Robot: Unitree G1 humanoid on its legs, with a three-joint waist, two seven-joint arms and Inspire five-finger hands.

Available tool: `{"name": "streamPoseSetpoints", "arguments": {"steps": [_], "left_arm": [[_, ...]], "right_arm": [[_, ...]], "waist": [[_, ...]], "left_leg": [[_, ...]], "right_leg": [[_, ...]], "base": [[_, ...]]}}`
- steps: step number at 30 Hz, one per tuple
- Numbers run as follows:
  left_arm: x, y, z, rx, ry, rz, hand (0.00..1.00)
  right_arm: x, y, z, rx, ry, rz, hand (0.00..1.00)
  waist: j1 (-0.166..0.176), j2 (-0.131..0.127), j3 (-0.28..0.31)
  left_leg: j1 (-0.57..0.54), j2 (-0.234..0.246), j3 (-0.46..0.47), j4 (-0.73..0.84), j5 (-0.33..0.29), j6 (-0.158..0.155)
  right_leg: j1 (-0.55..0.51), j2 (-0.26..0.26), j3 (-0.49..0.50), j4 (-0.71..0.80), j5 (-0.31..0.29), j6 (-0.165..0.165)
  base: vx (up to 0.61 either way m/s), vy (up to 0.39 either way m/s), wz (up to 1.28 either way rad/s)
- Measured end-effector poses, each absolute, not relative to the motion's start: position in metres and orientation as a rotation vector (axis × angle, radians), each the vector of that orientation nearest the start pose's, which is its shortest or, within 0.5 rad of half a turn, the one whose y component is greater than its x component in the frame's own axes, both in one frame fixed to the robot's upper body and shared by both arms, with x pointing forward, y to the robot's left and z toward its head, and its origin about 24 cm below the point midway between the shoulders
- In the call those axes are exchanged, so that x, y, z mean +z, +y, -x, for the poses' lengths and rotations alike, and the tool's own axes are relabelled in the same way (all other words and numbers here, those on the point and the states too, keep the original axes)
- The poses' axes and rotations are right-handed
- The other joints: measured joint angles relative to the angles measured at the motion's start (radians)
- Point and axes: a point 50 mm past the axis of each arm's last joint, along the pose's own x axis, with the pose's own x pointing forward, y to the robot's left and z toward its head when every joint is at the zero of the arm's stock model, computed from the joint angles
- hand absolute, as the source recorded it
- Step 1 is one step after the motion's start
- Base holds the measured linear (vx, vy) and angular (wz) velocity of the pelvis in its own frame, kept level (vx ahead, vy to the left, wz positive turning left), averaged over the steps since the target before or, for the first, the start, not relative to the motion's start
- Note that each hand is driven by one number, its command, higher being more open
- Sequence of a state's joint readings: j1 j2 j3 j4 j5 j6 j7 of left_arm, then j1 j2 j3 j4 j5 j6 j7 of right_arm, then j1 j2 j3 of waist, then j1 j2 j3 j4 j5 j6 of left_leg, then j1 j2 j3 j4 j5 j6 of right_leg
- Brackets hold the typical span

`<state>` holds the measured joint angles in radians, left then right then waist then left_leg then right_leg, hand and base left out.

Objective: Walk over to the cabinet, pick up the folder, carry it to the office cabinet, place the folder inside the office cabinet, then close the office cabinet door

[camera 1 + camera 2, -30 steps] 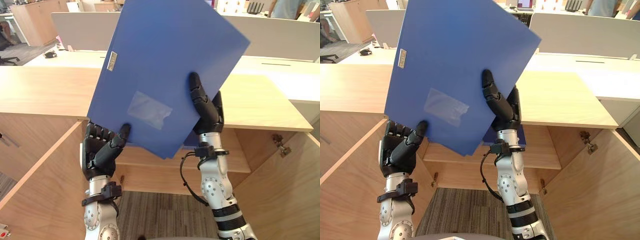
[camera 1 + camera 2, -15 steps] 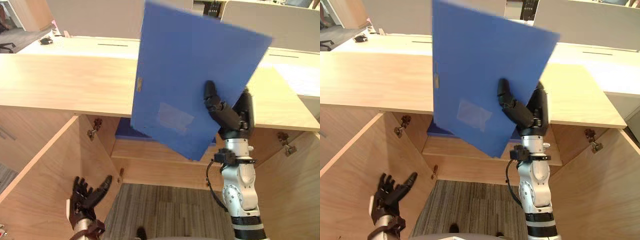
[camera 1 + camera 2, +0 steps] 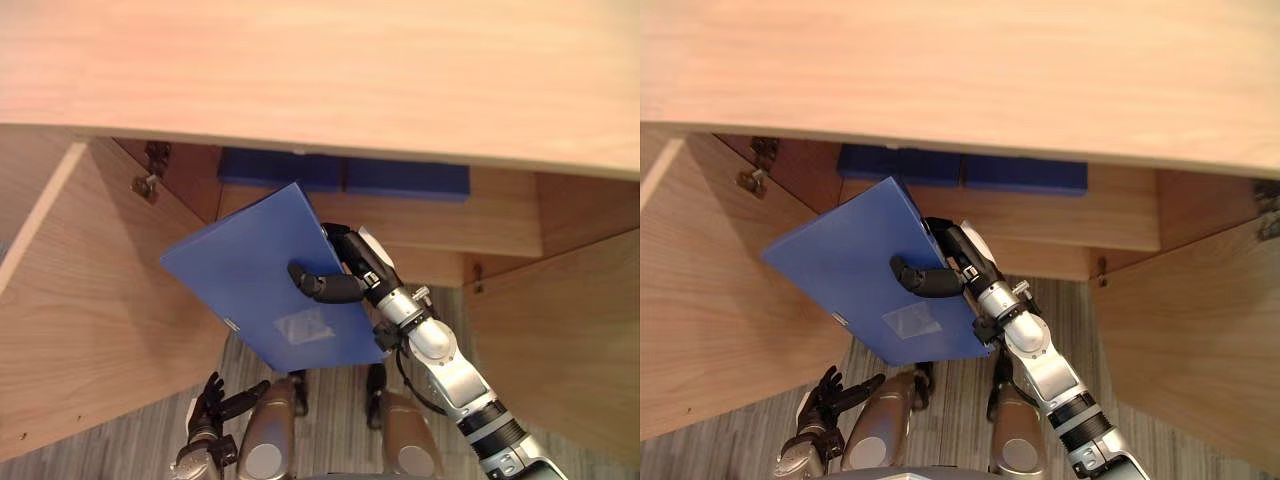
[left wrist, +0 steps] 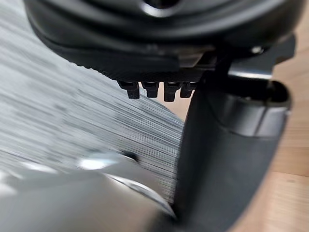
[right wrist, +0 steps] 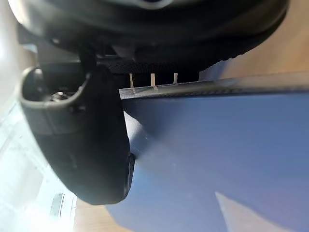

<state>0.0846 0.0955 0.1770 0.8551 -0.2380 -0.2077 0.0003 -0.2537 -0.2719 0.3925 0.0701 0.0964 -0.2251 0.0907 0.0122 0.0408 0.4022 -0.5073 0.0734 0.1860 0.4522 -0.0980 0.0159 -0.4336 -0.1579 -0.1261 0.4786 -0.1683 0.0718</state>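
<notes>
The blue folder (image 3: 255,280) hangs tilted in front of the open wooden office cabinet (image 3: 300,90), below its top edge. My right hand (image 3: 345,270) is shut on the folder's right edge, thumb across its face and fingers behind it. In the right wrist view the thumb (image 5: 91,140) presses on the folder's blue face (image 5: 217,154). My left hand (image 3: 215,395) hangs low at the bottom left with its fingers spread, holding nothing. In the left wrist view its fingertips (image 4: 157,89) show straight above the carpet.
Two blue folders (image 3: 340,172) lie flat on the shelf (image 3: 500,225) inside the cabinet. The left door (image 3: 90,310) and the right door (image 3: 570,350) stand open on either side. Striped grey carpet (image 3: 330,385) covers the floor below.
The camera has tipped downward. My right hand has brought the folder down from above the cabinet top to the front of its opening. My left hand has come down low.
</notes>
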Motion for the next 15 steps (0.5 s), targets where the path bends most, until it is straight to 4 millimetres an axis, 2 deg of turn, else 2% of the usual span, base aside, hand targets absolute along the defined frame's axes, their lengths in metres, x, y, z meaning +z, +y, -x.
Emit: {"name": "streamPoseSetpoints", "arguments": {"steps": [1,3,5,8,9,13,15], "left_arm": [[-0.118,0.219,-0.157,0.333,0.643,0.163,1.00],[-0.111,0.215,-0.169,0.308,0.597,0.161,1.00],[-0.104,0.213,-0.177,0.303,0.552,0.173,1.00],[-0.091,0.208,-0.197,0.292,0.473,0.194,1.00],[-0.083,0.207,-0.206,0.298,0.429,0.205,1.00],[-0.063,0.197,-0.226,0.288,0.330,0.237,1.00],[-0.055,0.192,-0.235,0.278,0.292,0.257,1.00]], "right_arm": [[0.099,-0.088,-0.281,0.510,-0.338,0.183,0.00],[0.109,-0.087,-0.288,0.481,-0.366,0.137,0.00],[0.117,-0.086,-0.293,0.438,-0.384,0.039,0.00],[0.140,-0.095,-0.306,0.291,-0.438,-0.156,0.00],[0.156,-0.107,-0.314,0.203,-0.480,-0.241,0.00],[0.201,-0.138,-0.330,0.004,-0.601,-0.402,0.00],[0.212,-0.153,-0.337,-0.087,-0.624,-0.497,0.00]], "waist": [[0.003,0.014,0.026],[0.004,0.023,0.047],[0.004,0.023,0.047],[0.021,0.029,0.050],[0.029,0.033,0.055],[0.041,0.039,0.062],[0.050,0.039,0.063]], "left_leg": [[-0.050,0.005,-0.001,0.041,-0.008,0.004],[-0.113,0.016,0.000,0.096,-0.026,0.004],[-0.179,0.025,0.002,0.147,-0.042,0.007],[-0.283,0.049,0.010,0.230,-0.067,0.011],[-0.331,0.058,0.005,0.275,-0.076,0.012],[-0.443,0.074,-0.005,0.349,-0.085,0.015],[-0.472,0.082,-0.007,0.372,-0.088,0.012]], "right_leg": [[-0.052,-0.004,0.005,0.045,-0.011,0.000],[-0.119,-0.005,0.012,0.102,-0.027,-0.003],[-0.189,-0.007,0.017,0.159,-0.046,-0.003],[-0.298,-0.008,0.022,0.247,-0.075,-0.008],[-0.344,-0.008,0.021,0.293,-0.088,-0.010],[-0.449,-0.007,0.022,0.363,-0.105,-0.014],[-0.476,-0.003,0.022,0.382,-0.108,-0.016]], "base": [[-0.11,0.035,0.00],[-0.10,0.019,-0.06],[-0.09,-0.002,-0.06],[-0.06,-0.022,-0.05],[-0.05,-0.023,-0.02],[-0.05,-0.012,0.00],[-0.03,-0.003,-0.05]]}}
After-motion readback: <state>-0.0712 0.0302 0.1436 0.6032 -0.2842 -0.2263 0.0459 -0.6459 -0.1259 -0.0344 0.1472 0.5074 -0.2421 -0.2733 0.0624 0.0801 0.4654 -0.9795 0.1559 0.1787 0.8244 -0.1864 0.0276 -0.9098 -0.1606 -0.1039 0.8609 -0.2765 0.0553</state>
